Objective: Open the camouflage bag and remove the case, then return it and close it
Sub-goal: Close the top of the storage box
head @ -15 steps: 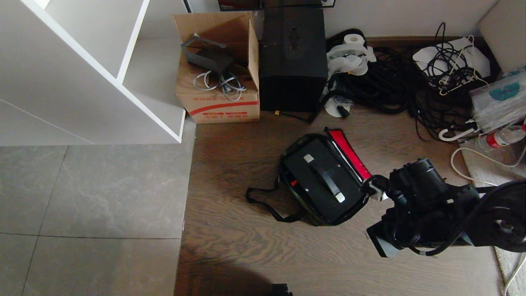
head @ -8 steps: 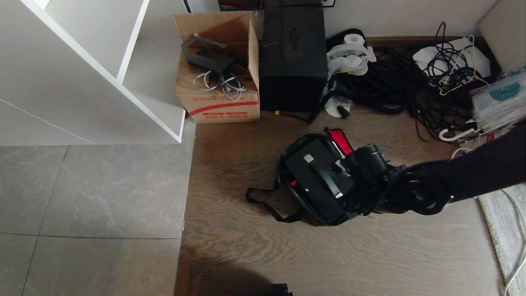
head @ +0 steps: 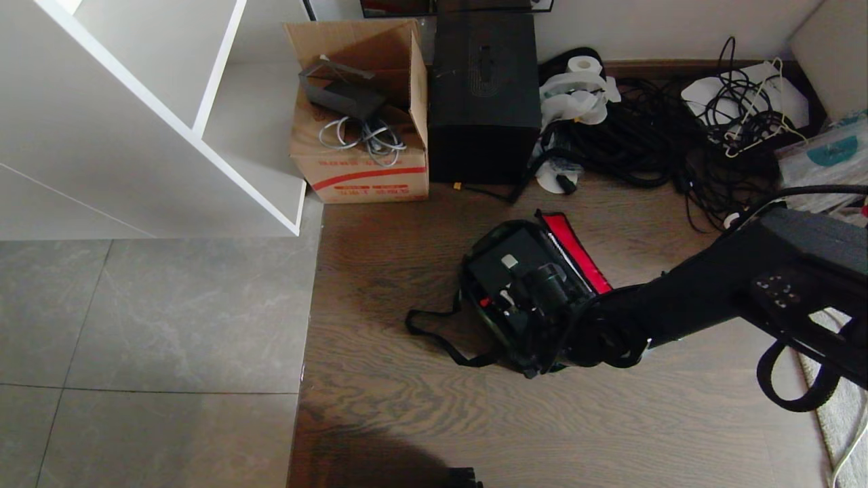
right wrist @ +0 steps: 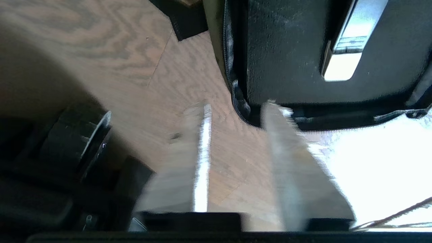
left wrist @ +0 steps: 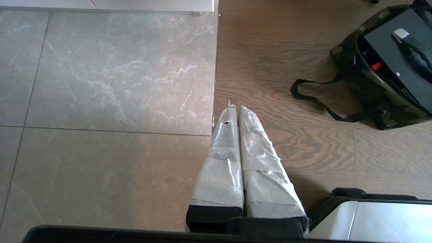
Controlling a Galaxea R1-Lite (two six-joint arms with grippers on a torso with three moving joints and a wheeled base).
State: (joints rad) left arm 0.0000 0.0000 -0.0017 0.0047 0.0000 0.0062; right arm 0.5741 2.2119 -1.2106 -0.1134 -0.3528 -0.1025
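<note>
Right gripper [right wrist: 236, 108] is parted with nothing between its fingers [right wrist: 287, 141], reaching low over the soft green-brown-black camouflage bag [head: 475, 261] on the brown wood-grain floor [head: 420, 420]. The bag lies unzipped, with the red inner panel [head: 576, 251] of its flap folded back on the far side of the wrist. The flat black hard case [head: 491, 268] sits inside the bag. In the right wrist view the fingertips hang just short of the case's near edge and the black zipper edge [right wrist: 233, 84]; the silver handle end [right wrist: 341, 50] is further ahead, untouched.

Left gripper [left wrist: 238, 111] is pressed closed and empty, parked above the floor near the tile seam, with the bag well off to its side.

Risks, as I judge them:
- One finger lines up with the gap between case and bag wall, the other sits outside the bag, so closing could pinch zipper fabric instead of the case.
- The handle is the likely grab point. If the approach is off-centre, the fingers may slip off the black handle [left wrist: 416, 55] or tilt the case on lifting.
- The soft bag could drag along if the case snags on the lining.
- The loose black strap [head: 434, 335] lies on the floor beside the bag and could catch.
</note>
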